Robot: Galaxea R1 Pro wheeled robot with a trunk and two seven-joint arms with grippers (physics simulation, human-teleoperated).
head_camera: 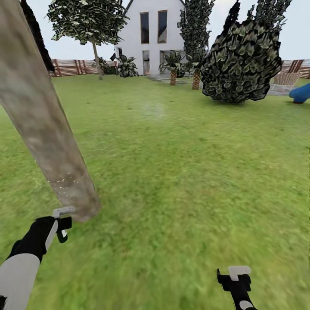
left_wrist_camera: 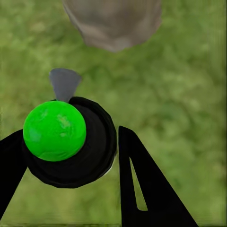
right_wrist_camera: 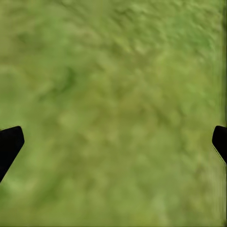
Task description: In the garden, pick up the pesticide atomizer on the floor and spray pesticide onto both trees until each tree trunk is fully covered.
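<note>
Landmark = near tree trunk point(head_camera: 47, 133), thick pale grey-tan column leaning across head view, base meeting the grass floor point(head_camera: 181, 172). Faint white specks of pesticide point(head_camera: 64, 178) dot the trunk low down, just above its base. Left gripper point(head_camera: 62, 226) sits just beside the trunk base, on the robot's side of it; head view shows black wrist, white forearm, a grey bit on top, but not what's held. Left wrist view fills that in: pesticide atomizer point(left_wrist_camera: 71, 142), black round body w/ bright green ball cap, grey nozzle pointing toward the trunk base point(left_wrist_camera: 116, 23), black fingers point(left_wrist_camera: 146, 189) either side of the body, clamped on it. Nozzle near trunk, not touching. Right gripper point(head_camera: 234, 280) well apart from trunk, low over grass. Right wrist view: just two black fingertips point(right_wrist_camera: 9, 144) at opposite edges, blurry grass point(right_wrist_camera: 118, 109) between, fingers spread wide, nothing held. Head view alone gives the far garden: second tree point(head_camera: 88, 21) w/ thin-looking trunk well beyond near trunk, by the slat fence point(head_camera: 73, 66); white house point(head_camera: 150, 34) behind; dark leafy shrub point(head_camera: 241, 60); short palms point(head_camera: 173, 64) by the house; blue object point(head_camera: 301, 92) beside the shrub.
</note>
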